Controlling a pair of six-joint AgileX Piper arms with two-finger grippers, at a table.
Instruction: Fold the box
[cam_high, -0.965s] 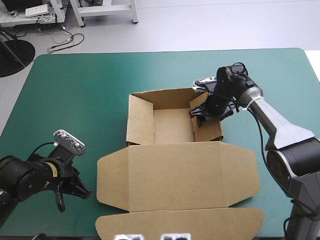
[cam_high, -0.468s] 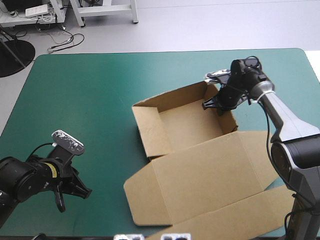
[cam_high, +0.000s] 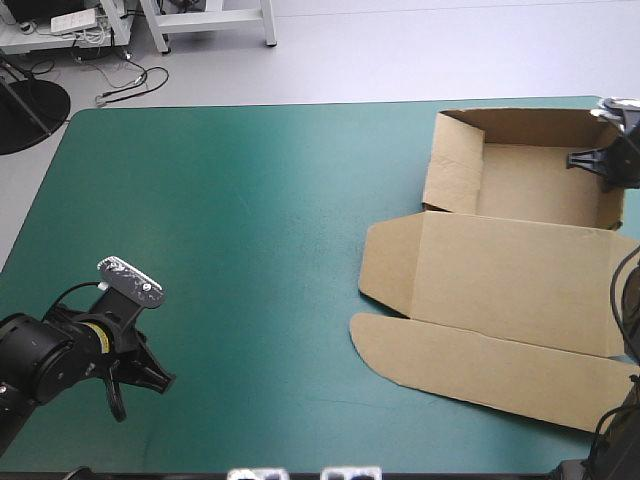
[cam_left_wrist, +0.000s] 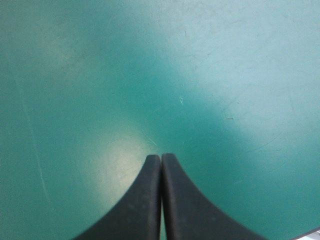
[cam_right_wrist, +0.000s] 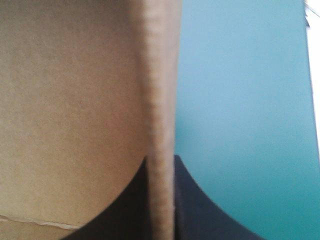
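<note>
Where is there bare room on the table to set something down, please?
The teal-green cover is bare across its left half and middle, between the box and the left claw at the near-left corner. The right side is crowded by the box, gripped by the right claw.

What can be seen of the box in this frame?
The box is brown board: an open tray with raised walls near the table's far right corner, its lid and flaps lying flat on the teal-green cover toward the near edge. The right gripper is shut on the tray's right wall, one black finger each side. Nothing else touches it.
</note>
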